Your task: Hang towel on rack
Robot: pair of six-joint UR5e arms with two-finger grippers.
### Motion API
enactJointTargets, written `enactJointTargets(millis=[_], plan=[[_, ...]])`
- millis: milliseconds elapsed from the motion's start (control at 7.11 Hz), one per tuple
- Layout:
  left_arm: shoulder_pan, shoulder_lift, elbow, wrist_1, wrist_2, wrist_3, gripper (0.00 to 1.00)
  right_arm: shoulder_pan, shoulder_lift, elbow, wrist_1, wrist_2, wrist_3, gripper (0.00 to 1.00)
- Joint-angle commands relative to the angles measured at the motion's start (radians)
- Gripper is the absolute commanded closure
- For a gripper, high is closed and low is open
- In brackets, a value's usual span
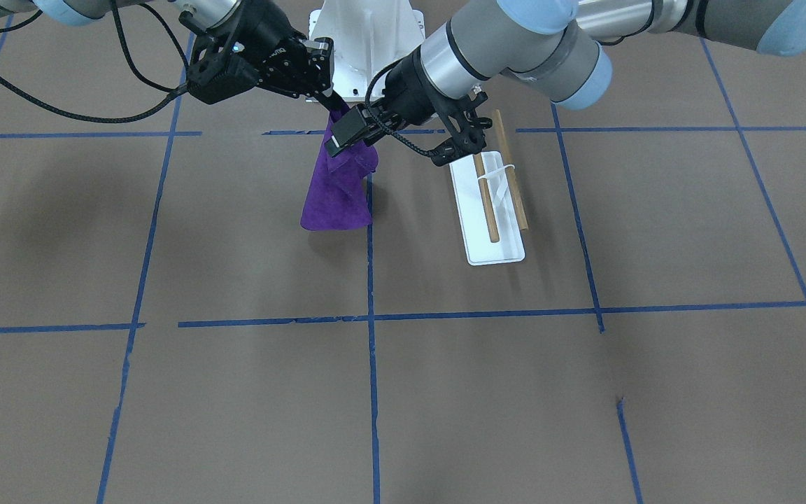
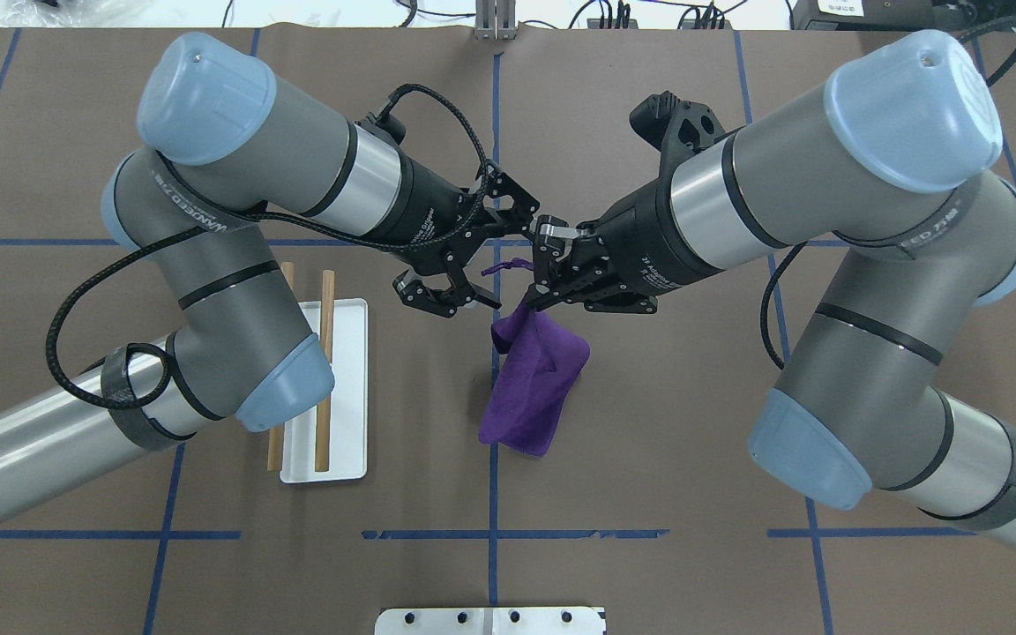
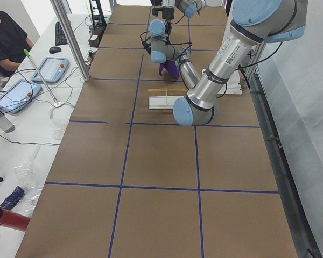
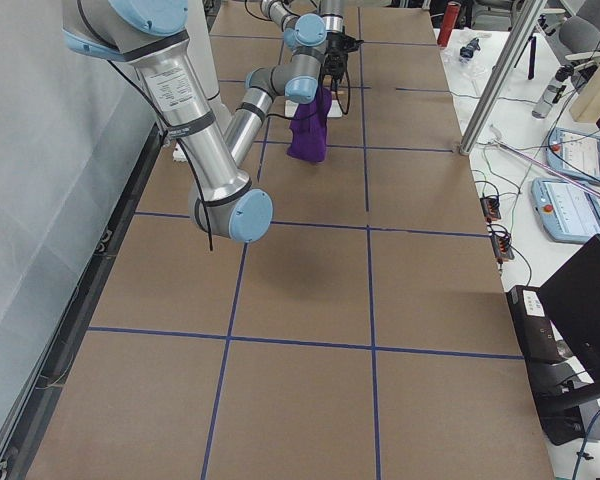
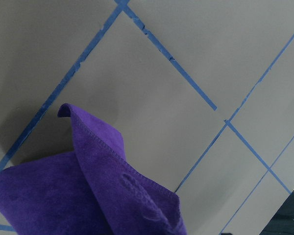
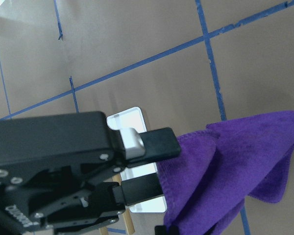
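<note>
Hanging from the right gripper, which is clamped on its top corner, the towel droops toward the table; contact cannot be confirmed. Left gripper is spread wide, empty, beside the towel's upper edge. Rack stands apart.

Table: flat brown top, my work surface, divided into large rectangles by blue tape lines.

On it, on my left side: the rack, a white tray base lying flat and carrying two wooden dowels on a white support, one above the tray, the other past its outer long edge.

Near the centre line: the towel, purple, lower edge at the surface; contact cannot be confirmed.

At my base: white pedestal.
</note>
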Motion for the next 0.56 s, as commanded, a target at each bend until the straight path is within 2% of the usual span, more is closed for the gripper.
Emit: enactJointTargets(millis=[0,422], plan=[[0.002,-0.007,0.004,-0.002,-0.002,0.01,1.0,0.0,0.0,0.0,0.0,0.0,0.0,1.0],[0.003,-0.003,-0.006,-0.003,0.0,0.016,1.0,0.0,-0.008,0.003,0.0,0.0,-0.001,1.0]])
